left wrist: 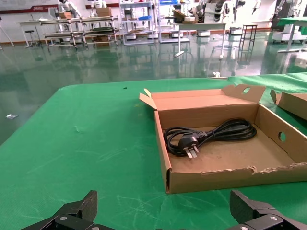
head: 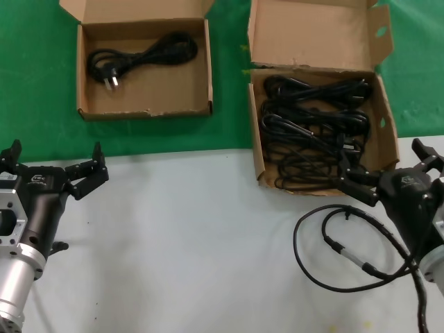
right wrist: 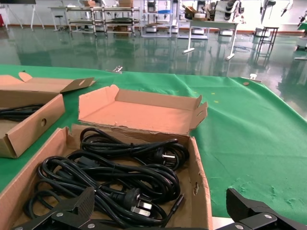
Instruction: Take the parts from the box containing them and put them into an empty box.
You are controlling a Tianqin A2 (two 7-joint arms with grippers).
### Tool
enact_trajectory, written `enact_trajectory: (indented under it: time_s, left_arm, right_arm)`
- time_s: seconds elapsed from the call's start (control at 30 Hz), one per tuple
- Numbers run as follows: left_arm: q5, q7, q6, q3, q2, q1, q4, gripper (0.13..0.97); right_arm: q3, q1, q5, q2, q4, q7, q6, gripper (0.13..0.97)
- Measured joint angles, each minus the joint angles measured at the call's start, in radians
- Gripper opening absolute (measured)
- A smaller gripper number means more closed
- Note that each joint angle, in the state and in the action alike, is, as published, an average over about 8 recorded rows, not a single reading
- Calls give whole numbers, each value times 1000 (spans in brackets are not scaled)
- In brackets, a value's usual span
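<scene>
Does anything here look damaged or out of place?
Yes. The smaller box has a frayed, torn front wall, and a thin looped cable attached to the right arm hangs beside the right gripper, outside either box.

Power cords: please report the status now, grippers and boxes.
Left gripper open, parked. Right gripper open at big box front edge. One power cord in small box; rest waiting. Thin cable hangs nearby.
</scene>
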Motion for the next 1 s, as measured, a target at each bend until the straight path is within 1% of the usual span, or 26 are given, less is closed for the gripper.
enact_trajectory:
  time_s: [1.0]
  left_arm:
    - [0,0,0,0,0,0,0,966]
  right_arm:
    - [0,0,0,0,0,0,0,966]
